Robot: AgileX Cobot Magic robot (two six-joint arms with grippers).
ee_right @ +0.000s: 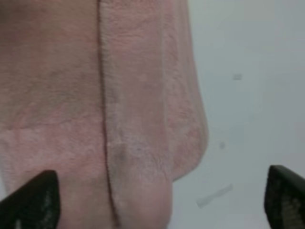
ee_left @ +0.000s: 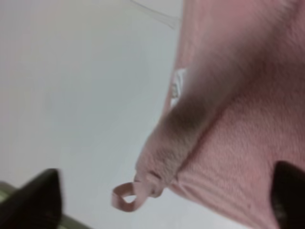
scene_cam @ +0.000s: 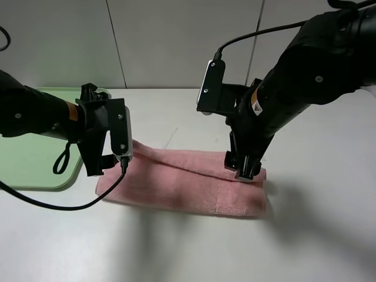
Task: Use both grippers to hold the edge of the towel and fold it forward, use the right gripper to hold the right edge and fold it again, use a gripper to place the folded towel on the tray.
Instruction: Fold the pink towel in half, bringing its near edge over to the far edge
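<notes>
Table (scene_cam: 176,247): tray (scene_cam: 29,170) nr folded towel (scene_cam: 182,182); left tool (scene_cam: 101,164), right tool (scene_cam: 242,167) both open.

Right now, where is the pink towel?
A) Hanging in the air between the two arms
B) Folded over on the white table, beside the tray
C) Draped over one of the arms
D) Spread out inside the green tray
B: the towel lies doubled over, flat on the white table, next to the green tray and not on it.
</notes>
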